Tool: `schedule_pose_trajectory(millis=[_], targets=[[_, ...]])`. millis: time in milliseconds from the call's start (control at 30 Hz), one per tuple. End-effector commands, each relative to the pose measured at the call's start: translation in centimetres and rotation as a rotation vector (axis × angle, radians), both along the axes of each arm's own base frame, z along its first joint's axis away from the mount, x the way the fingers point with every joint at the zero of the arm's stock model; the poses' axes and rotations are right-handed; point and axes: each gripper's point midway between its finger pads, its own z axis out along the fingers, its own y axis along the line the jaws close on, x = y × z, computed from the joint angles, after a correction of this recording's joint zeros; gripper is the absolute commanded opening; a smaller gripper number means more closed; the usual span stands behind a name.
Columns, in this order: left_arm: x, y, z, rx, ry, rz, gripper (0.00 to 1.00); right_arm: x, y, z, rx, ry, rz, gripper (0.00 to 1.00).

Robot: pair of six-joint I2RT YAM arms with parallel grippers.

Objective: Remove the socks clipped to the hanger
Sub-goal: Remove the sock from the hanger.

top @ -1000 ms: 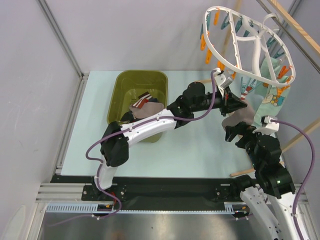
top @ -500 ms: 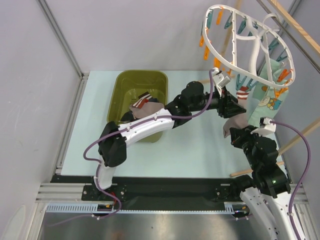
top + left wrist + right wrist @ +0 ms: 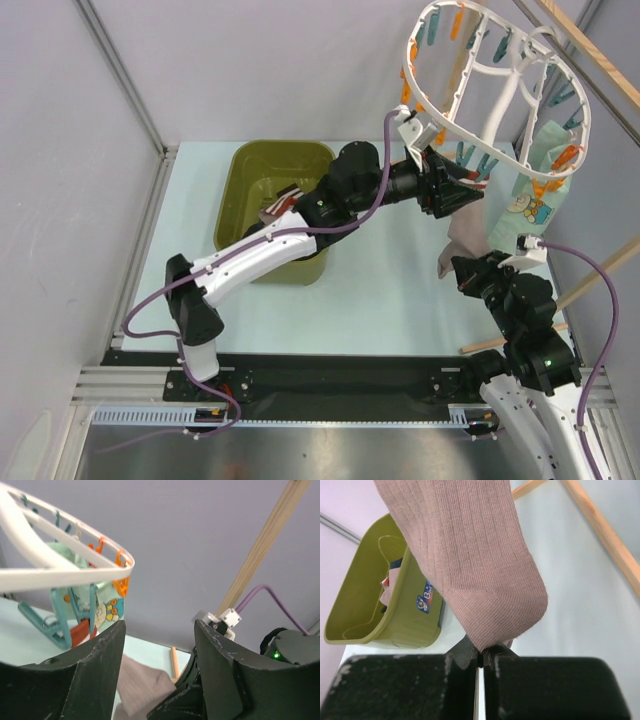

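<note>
Olive tub (image 3: 365,615) partly hidden behind one taupe sock (image 3: 470,555), pinched by right fingers (image 3: 420,685); hanger (image 3: 60,574) cut off at left edge; left fingers (image 3: 95,670) spread.

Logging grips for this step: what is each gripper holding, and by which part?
The right gripper pinches the brown sock by its lowest rounded end. The left gripper is open and holds nothing.

Top external view: looks down from above and behind the arm bases over the whole table (image 3: 380,300). Left wrist view: looks outward past the left gripper (image 3: 160,625), close under the hanger (image 3: 50,572). Right wrist view: looks past the right gripper (image 3: 480,656), very near the taupe sock (image 3: 470,555). All three share that sock.
</note>
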Motion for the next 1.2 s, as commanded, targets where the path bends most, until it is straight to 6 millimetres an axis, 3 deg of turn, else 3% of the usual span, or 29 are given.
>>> schedule_pose_trajectory(millis=[0, 67, 100, 133, 400, 667, 1167], targets=[[-0.8, 0.7, 3.6, -0.048, -0.07, -0.022, 0.63, -0.4, 0.8, 2.9, 0.045, -0.082, 0.048, 0.0], [-0.7, 0.4, 4.3, -0.054, -0.091, -0.028, 0.63, -0.6, 1.2, 3.1, 0.053, -0.091, 0.072, 0.0], [-0.3, -0.4, 3.4, -0.037, -0.085, -0.032, 0.63, -0.7, 1.4, 3.2, 0.058, -0.092, 0.081, 0.0], [-0.1, -0.3, 4.1, -0.044, -0.092, -0.03, 0.63, -0.8, 1.4, 3.4, 0.063, -0.099, 0.084, 0.0], [2.1, -1.3, 3.8, -0.075, -0.046, -0.095, 0.63, -1.2, 1.3, 4.8, 0.069, -0.134, 0.085, 0.0], [4.4, -2.6, 1.7, -0.049, -0.021, -0.075, 0.64, -1.7, 1.8, 5.5, 0.076, -0.149, 0.12, 0.0], [7.9, -2.8, -0.1, -0.015, -0.043, 0.05, 0.7, -1.9, 2.4, 5.9, 0.087, -0.155, 0.158, 0.0]])
